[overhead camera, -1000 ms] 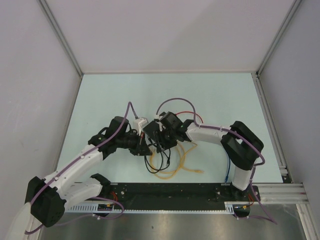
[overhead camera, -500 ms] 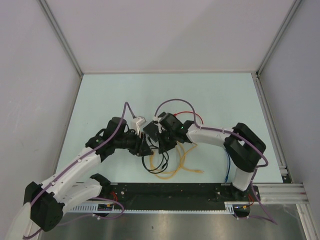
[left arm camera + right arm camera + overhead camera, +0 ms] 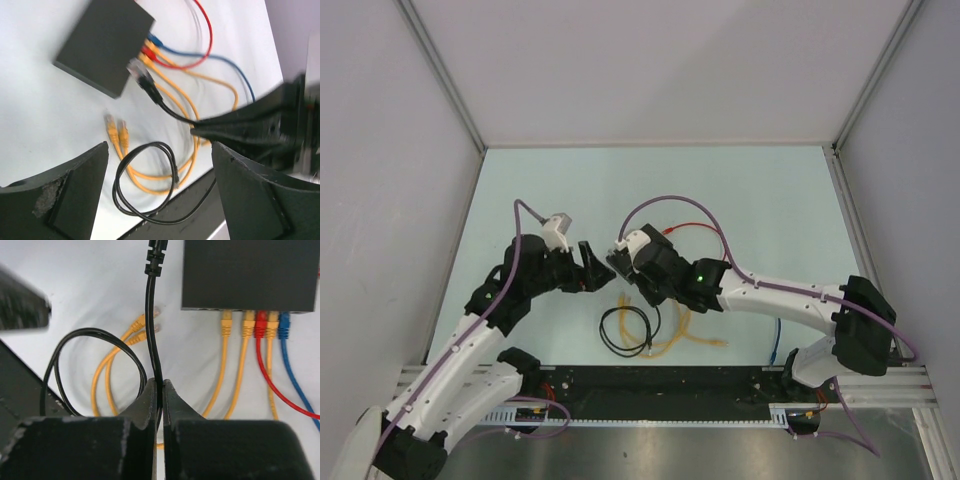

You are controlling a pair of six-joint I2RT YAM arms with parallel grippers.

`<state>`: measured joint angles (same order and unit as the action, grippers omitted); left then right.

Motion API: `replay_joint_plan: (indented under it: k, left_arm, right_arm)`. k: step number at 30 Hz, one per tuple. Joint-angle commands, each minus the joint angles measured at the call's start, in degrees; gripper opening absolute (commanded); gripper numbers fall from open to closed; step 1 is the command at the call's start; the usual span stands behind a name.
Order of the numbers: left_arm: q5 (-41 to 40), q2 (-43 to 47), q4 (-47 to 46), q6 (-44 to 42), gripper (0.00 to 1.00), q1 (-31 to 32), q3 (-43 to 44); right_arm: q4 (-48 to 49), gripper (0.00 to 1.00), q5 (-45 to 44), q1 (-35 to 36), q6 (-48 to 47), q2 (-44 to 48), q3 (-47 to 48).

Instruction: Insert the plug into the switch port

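The switch [image 3: 250, 275] is a flat matte-black box with yellow, red and blue cables in the ports on its near edge. In the left wrist view the switch [image 3: 105, 45] lies at the upper left. The black plug [image 3: 142, 75] with a clear tip hangs just beside that port edge. My right gripper [image 3: 159, 387] is shut on the black cable [image 3: 152, 330] a little behind the plug. My left gripper [image 3: 160, 170] is open and holds nothing. In the top view the left gripper [image 3: 588, 268] sits just left of the switch [image 3: 618, 262], and the right gripper [image 3: 638, 272] hides part of the switch.
The rest of the black cable lies coiled [image 3: 625, 330] on the table near the front. Two loose yellow plugs [image 3: 152, 320] and yellow loops [image 3: 690, 335] lie beside it. A black rail [image 3: 660, 385] runs along the near edge. Walls enclose the table.
My left gripper has opened and drawn back to the left, away from the cable. My right gripper has shut on the black cable, and the right arm has risen.
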<state>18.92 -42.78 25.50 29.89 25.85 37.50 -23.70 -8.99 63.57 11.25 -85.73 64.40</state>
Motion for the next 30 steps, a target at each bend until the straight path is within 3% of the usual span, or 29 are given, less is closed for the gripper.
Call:
replay_joint_plan:
  k: [1, 4, 8, 17, 26, 27, 30]
  left_arm:
    - [-10.11, 0.34, 1.31, 6.75, 0.87, -1.15, 4.25]
    - [-11.45, -0.98, 0.17, 10.18, 0.82, -1.24, 3.38]
    - [-6.9, -4.4, -6.5, 14.4, 0.76, -1.24, 1.97]
    - [-4.33, -11.96, -13.36, 16.43, 0.66, -1.24, 3.55]
    - [-3.1, -16.98, -17.14, 17.4, 0.31, -1.24, 4.78]
    - [-2.66, -17.15, -17.93, 17.4, 0.21, -1.24, 4.69]
    - [0.24, -17.42, -19.86, 16.96, 0.03, -1.24, 4.08]
  right_arm:
    - [0.76, 0.0, -13.22, 2.69, -1.05, 0.65, 0.73]
    - [1.81, 0.0, -15.43, 4.01, -0.43, 0.74, 0.46]
    - [2.52, 0.0, -16.41, 5.25, -1.05, 0.13, 0.2]
    - [3.05, 0.0, -18.25, 7.18, -0.87, -0.31, 0.11]
    - [3.4, 0.0, -19.92, 8.15, -1.05, -0.84, 0.02]
    - [3.66, 0.0, -19.31, 8.15, -1.05, -0.84, -0.06]
    - [4.89, 0.0, -17.3, 7.71, -0.52, -0.31, -0.59]
